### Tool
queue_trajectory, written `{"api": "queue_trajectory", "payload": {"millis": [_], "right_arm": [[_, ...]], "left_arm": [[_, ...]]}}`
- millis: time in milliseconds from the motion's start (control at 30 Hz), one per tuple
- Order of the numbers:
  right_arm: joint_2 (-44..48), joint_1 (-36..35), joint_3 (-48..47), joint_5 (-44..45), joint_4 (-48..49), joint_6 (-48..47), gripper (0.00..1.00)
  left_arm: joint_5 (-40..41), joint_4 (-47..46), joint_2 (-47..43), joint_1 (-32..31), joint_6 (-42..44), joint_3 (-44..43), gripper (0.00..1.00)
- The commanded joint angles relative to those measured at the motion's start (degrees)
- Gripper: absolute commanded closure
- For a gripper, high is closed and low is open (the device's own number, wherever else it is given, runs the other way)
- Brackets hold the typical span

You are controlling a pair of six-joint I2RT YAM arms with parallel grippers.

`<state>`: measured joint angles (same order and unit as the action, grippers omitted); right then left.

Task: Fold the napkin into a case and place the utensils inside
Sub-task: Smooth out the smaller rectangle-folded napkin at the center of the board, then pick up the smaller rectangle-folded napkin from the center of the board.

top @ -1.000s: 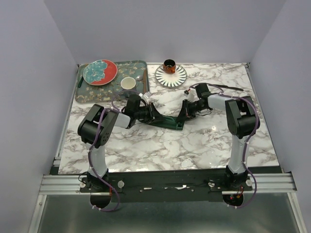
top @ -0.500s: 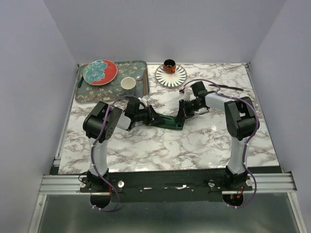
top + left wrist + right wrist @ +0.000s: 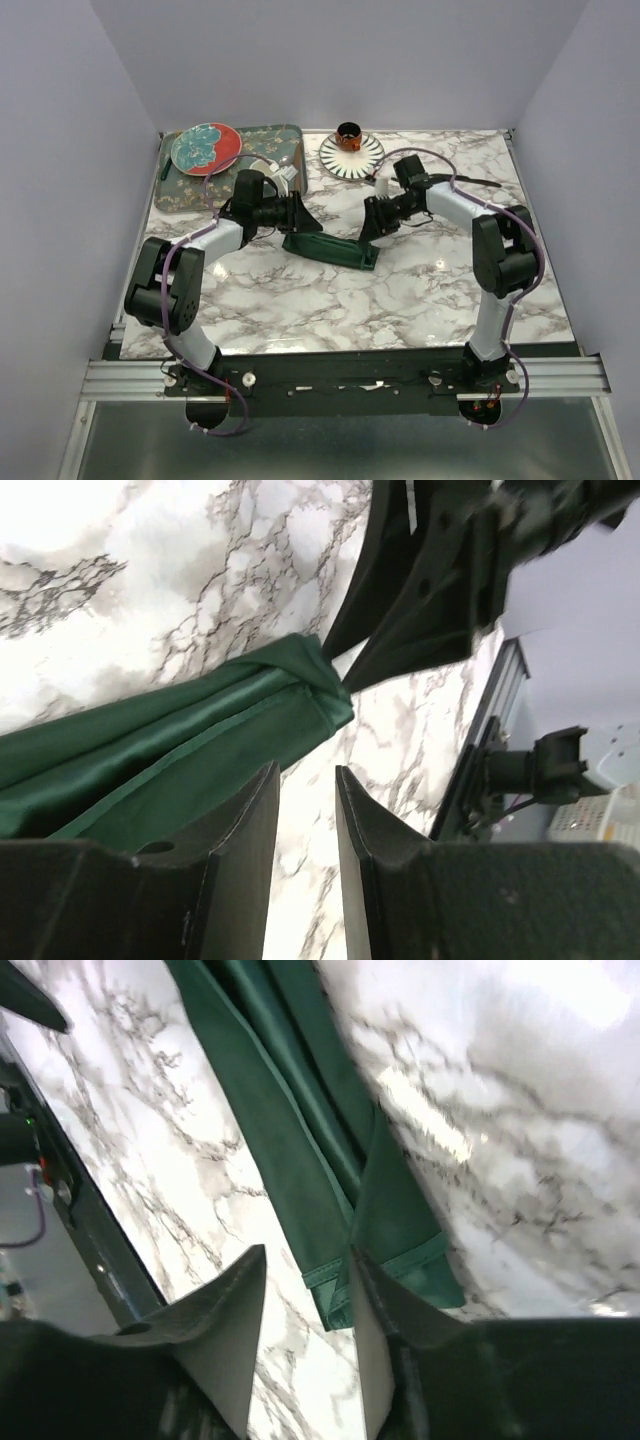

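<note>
Robot lab test cell, not a real dining rm. Plain lilac walls [image 3: 60, 150] box in a marble-look table [image 3: 400, 300] on 3 sides. Alu rail [image 3: 340, 378] along near edge w/ left arm [image 3: 165, 290] & right arm [image 3: 495, 250] bolted on, purple cables [image 3: 238, 402] looped around. Tableware looks staged: tray [image 3: 190, 192], striped plate [image 3: 365, 160] at back.

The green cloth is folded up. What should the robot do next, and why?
Probably reach the right gripper toward the black utensil on its right: the folded cloth lies flat, the gripper is opening, and that utensil isn't tucked in yet.
</note>
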<state>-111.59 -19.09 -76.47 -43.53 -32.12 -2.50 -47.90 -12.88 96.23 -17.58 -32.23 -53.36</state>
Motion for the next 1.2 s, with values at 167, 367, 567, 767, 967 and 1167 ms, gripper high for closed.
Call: {"api": "queue_trajectory", "payload": {"millis": [167, 367, 567, 767, 967, 1167], "right_arm": [[-7.8, -0.8, -22.4, -1.6, -17.1, -15.5, 0.31], [-13.4, -3.1, -29.1, -1.1, -20.4, -20.2, 0.29], [-17.7, -4.4, -31.5, -1.6, -21.0, -21.8, 0.36], [-20.6, -5.2, -32.0, -2.2, -24.2, -25.4, 0.32], [-22.0, -5.9, -32.8, -0.9, -25.4, -26.4, 0.31], [-25.8, -6.5, -36.3, -0.6, -31.3, -29.1, 0.33]], "left_arm": [[-2.0, 14.6, -4.1, 4.7, 16.3, -0.9, 0.61], [-2.2, 14.9, -3.9, 7.8, 16.1, -1.1, 0.62], [-3.1, 15.6, -4.3, 9.0, 16.4, -0.9, 0.61], [-3.3, 14.6, -4.4, 9.0, 16.8, 0.6, 0.61], [-3.3, 13.7, -4.3, 9.0, 15.9, 1.5, 0.61], [-3.6, 13.4, -4.3, 9.1, 15.4, 1.3, 0.61]]}}
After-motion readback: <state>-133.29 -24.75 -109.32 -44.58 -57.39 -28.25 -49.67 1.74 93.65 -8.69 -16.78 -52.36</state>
